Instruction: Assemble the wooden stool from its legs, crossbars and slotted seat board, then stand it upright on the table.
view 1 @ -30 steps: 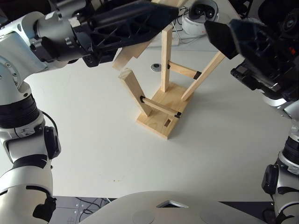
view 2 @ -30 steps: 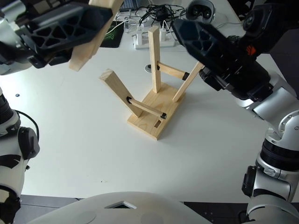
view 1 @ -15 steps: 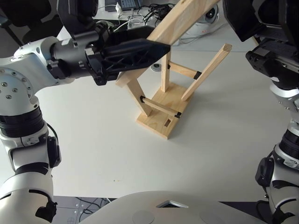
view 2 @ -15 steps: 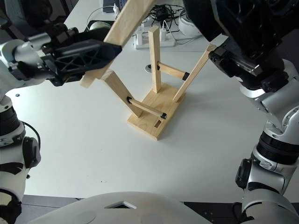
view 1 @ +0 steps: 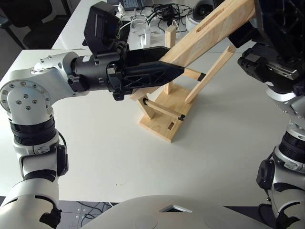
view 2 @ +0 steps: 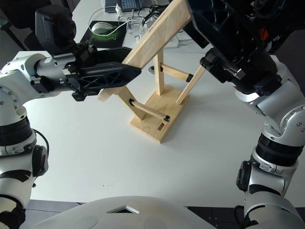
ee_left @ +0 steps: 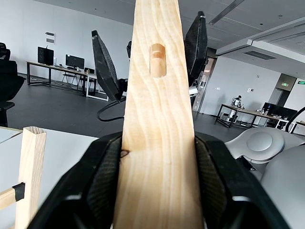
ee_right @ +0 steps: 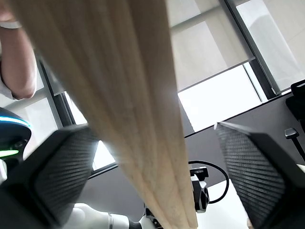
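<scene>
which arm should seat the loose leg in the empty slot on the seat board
Right. The left tool is shut on the loose leg at its lower end, nearer the empty slot in the seat board; the right tool is closing on the upper end to take the leg over.

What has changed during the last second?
The left gripper, shut on the loose stool leg, came down toward the middle, tilting the leg up between the open jaws of the right gripper. The half-built stool stayed put.
</scene>
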You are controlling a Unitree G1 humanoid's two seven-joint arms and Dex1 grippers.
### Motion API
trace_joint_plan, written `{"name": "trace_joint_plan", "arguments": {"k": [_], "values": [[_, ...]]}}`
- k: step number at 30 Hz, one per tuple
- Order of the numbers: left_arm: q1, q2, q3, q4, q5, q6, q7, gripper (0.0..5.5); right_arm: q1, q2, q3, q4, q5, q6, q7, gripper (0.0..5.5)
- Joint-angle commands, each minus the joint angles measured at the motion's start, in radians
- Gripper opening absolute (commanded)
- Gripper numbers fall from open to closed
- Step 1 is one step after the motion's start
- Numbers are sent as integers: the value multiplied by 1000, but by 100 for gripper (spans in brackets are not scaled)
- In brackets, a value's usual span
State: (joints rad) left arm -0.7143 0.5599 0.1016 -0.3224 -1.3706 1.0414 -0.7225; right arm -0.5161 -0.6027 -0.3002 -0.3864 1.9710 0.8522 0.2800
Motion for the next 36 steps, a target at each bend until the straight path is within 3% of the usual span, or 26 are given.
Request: {"name": "trace_joint_plan", "arguments": {"k": [1, 10, 22, 23, 36], "values": [[3, 5, 2, -17, 11, -9, -7, 206, 2, -10, 2, -3, 0, 10, -5, 347], [18, 11, 7, -22, 12, 0, -7, 206, -5, -2, 14, -1, 0, 7, -17, 232], [18, 5, 15, -12, 35, -20, 9, 206, 0, -7, 41, -19, 1, -8, -44, 229], [16, 9, 17, -8, 39, -20, 8, 243, 3, -10, 43, -22, 1, -10, -47, 229], [33, 105, 45, 21, 144, -40, -67, 421, 72, -70, 25, -26, -2, -3, 6, 209]]}}
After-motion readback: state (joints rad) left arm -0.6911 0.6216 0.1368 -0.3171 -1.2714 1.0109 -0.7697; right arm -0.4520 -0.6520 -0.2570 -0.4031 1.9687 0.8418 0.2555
